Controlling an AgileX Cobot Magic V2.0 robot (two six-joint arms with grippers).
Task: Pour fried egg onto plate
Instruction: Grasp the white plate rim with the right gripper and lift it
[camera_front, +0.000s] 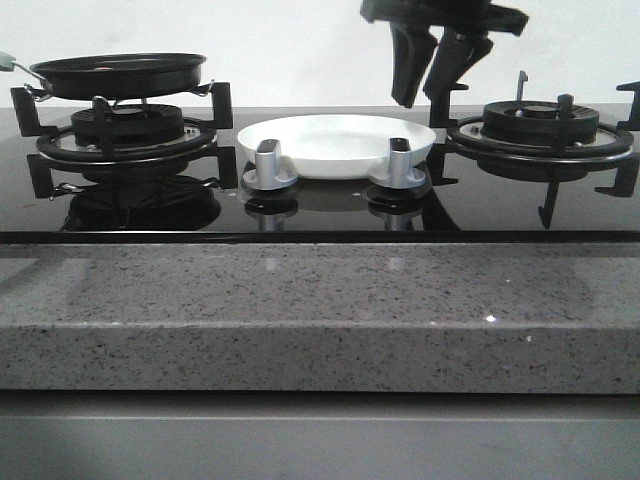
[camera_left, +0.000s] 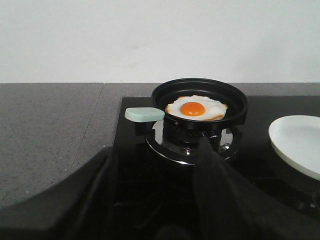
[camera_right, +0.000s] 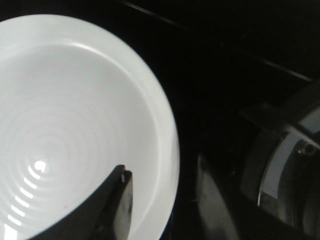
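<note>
The fried egg (camera_left: 196, 108), white with an orange yolk, lies flat in the black frying pan (camera_left: 200, 100), which sits on the left burner (camera_front: 118, 72). The pan's pale green handle (camera_left: 144, 114) points toward my left gripper (camera_left: 155, 146). That gripper is open and empty, a short way from the handle, and is out of the front view. The white plate (camera_front: 335, 145) rests on the hob between the burners. My right gripper (camera_front: 430, 95) hangs open and empty above the plate's right rim (camera_right: 75, 125). In the front view the pan's rim hides the egg.
Two silver knobs (camera_front: 268, 160) (camera_front: 400, 160) stand just in front of the plate. The right burner with its black grate (camera_front: 540, 125) is beside the right gripper. A grey speckled stone counter (camera_front: 300, 310) runs along the hob's front, and a white wall stands behind.
</note>
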